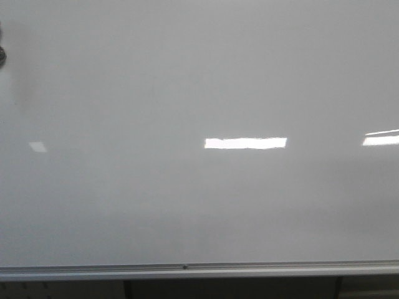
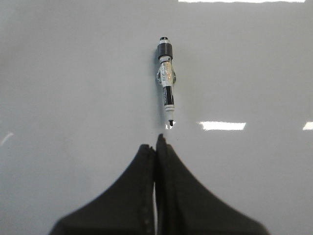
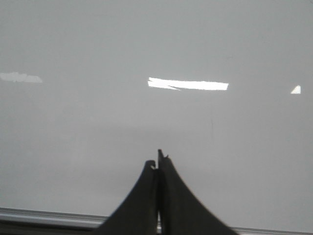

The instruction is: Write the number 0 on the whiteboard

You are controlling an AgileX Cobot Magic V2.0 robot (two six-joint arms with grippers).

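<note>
Black rubbery fingers of the left gripper (image 2: pixel 156 144) are pressed together with nothing between them, facing the whiteboard (image 2: pixel 73 73). Just beyond their tips, a marker pen (image 2: pixel 167 81) with a black cap end and a clear-and-black barrel sits against the board, its writing tip pointing back toward the fingers. A small gap separates the tip from the fingers. The right gripper (image 3: pixel 157 159) is likewise closed and empty, aimed at bare board near the silver rail (image 3: pixel 39 214) along the whiteboard's lower edge.

Seen from the front, the whiteboard (image 1: pixel 187 75) fills the frame, marked only by bright ceiling-light reflections (image 1: pixel 245 143) and a dark object (image 1: pixel 2 56), too little shown to identify, at its far left edge. No number 0 is visible anywhere. By this evidence nothing is written yet: grasping the marker and drawing the digit both remain.
</note>
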